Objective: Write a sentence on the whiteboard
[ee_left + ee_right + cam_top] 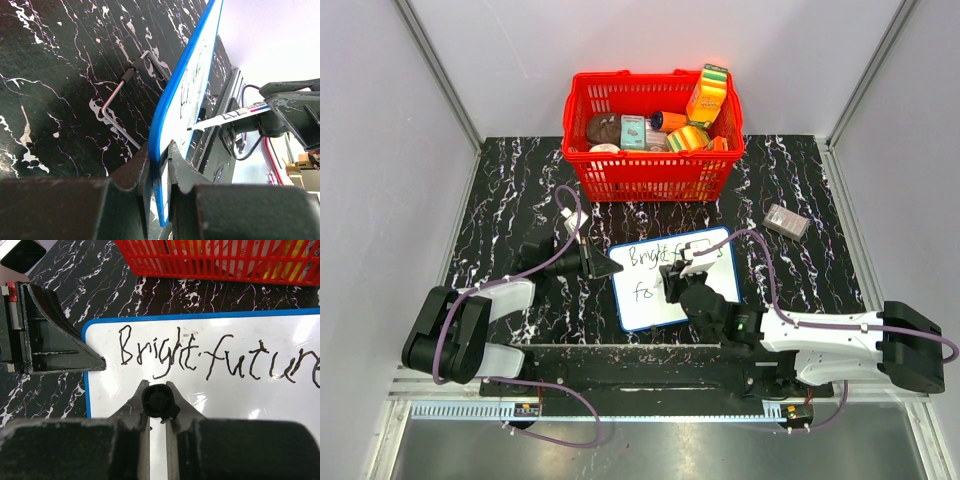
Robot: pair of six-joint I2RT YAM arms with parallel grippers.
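Right now you are working with one whiteboard (650,312), flat and white with a thin blue rim and rounded corners, propped up at a tilt on the black marbled table (510,200) near one red lattice basket (650,180). Your left gripper (612,268) is pinching its left edge. Your right gripper (672,283) is clamping one marker (157,400) over it. The sentence (216,356), in shaky black lettering, is showing "Bright future".

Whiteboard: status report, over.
Left gripper clamps edge of blue-rimmed white whiteboard. Right gripper shut on white-bodied marker. Black handwritten sentence: second line begun. Nothing obstructing.
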